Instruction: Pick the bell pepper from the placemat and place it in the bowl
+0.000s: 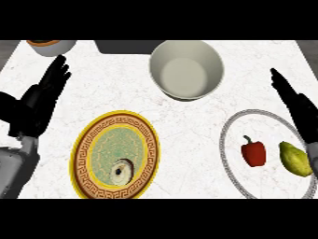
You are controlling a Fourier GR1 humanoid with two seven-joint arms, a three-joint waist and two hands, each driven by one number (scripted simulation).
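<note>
White marbled bench (189, 116), noted items: a gold-rimmed patterned plate (82, 156), nearer than and right of the left fingers (54, 74), carries a small pale shell-like item (122, 171). A grey cup (51, 46) with orange rim stands just beyond those fingers, a dark grey block (123, 45) further right. A green fruit (295, 158) lies nearer than the right fingers (285, 88).

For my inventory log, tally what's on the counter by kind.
Bowl: 1
Plate: 1
Placemat: 1
Pepper: 1
Green fruit: 1
Small item on plate: 1
Cut-off white container: 1
Cut-off dark thing: 1
Total: 8
</note>
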